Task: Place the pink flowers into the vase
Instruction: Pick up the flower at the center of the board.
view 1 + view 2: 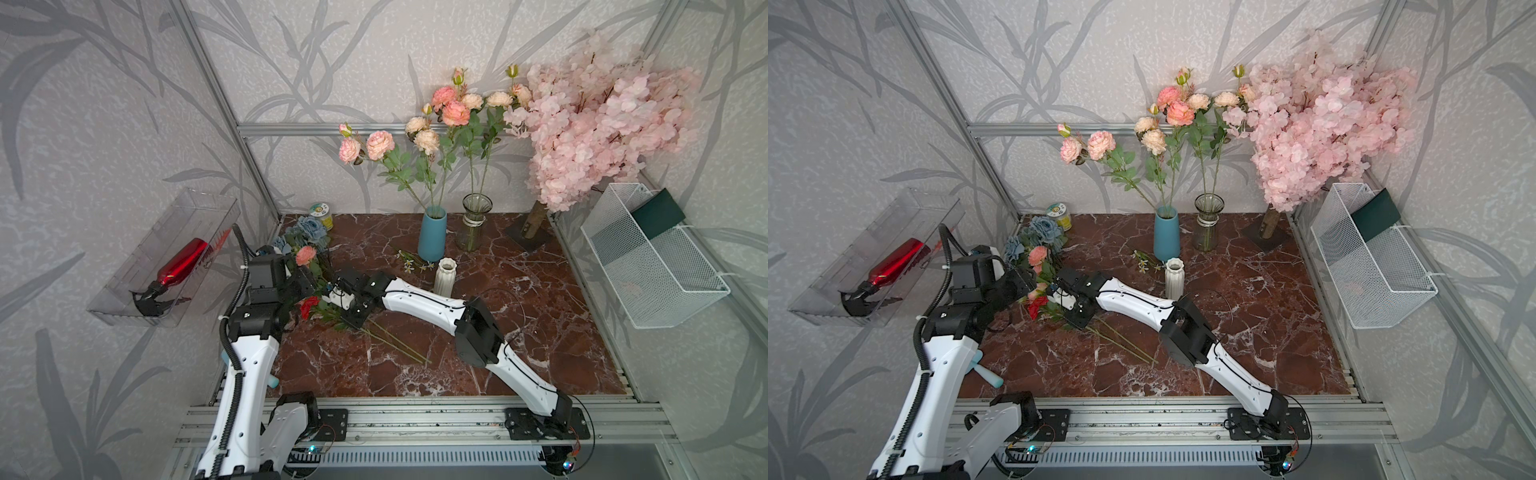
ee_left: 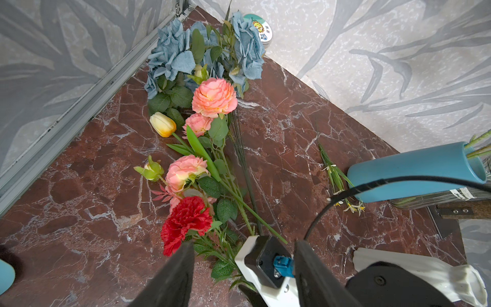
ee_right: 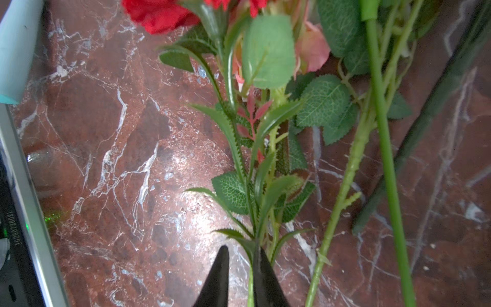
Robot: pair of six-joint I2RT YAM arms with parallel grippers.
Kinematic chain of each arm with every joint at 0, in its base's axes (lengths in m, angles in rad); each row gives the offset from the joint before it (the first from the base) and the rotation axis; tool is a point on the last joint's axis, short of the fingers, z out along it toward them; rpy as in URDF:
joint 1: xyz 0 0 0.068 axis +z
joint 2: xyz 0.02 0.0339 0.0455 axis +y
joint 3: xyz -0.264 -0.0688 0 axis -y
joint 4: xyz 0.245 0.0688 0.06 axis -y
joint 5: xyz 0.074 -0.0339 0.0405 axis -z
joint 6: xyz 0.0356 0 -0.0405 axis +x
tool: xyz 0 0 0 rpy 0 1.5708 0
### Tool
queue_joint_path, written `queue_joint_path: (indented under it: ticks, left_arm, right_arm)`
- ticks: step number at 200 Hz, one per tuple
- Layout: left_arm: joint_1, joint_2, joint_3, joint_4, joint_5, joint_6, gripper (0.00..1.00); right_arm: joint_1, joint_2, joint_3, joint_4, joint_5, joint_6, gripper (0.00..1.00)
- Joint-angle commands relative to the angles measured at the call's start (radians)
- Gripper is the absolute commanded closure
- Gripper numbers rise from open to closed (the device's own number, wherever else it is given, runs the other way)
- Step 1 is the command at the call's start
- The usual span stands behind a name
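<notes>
- A bunch of pink flowers (image 2: 214,97) lies flat on the marble surface (image 1: 540,332), well to the left of the blue vase (image 1: 432,235) in both top views, with the cut stem ends pointing toward the front edge.
- In the same pile, left of the blue vase, are a red carnation (image 2: 186,220), a yellow tulip (image 2: 162,124) and blue-grey flowers (image 2: 172,53). The blue-grey ones sit farthest back in the corner.
- More pink flowers stand upright in the blue vase, and others stand in the glass vase (image 1: 473,224) just to its right.
- A white ribbed vase (image 1: 444,276) stands a little in front of the blue vase, with nothing showing above its mouth.
- The left fingers (image 2: 172,276) are spread wide and hold nothing. They hover over the flower heads of the pile, left of the blue vase.
- The right fingers (image 3: 265,276) are drawn close together low over the surface, with only a narrow gap.
- A thin green stem (image 3: 251,281) with saw-edged leaves, running up toward the red carnation, passes between the right fingers. I cannot tell whether they pinch it.
- A pale-pink blossom tree (image 1: 598,120) stands well to the right of the blue vase, against the back wall.
</notes>
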Motion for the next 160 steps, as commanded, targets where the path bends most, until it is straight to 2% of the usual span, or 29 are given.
queue_joint_path:
  ticks: [1, 39, 77, 160]
  left_arm:
    - [0.009, -0.007, -0.01, 0.024, 0.016, -0.006, 0.39]
    - [0.015, -0.008, -0.011, 0.025, 0.021, -0.008, 0.39]
    - [0.021, -0.006, -0.011, 0.025, 0.024, -0.008, 0.39]
    - [0.029, -0.006, -0.013, 0.025, 0.025, -0.011, 0.39]
  right_arm:
    - [-0.003, -0.068, -0.036, 0.028, 0.031, -0.012, 0.79]
    - [-0.003, -0.055, -0.037, 0.032, 0.053, -0.028, 0.71]
    - [-0.008, -0.012, 0.001, 0.01, 0.023, -0.026, 0.65]
    - [-0.021, 0.052, 0.032, 0.008, -0.022, -0.01, 0.67]
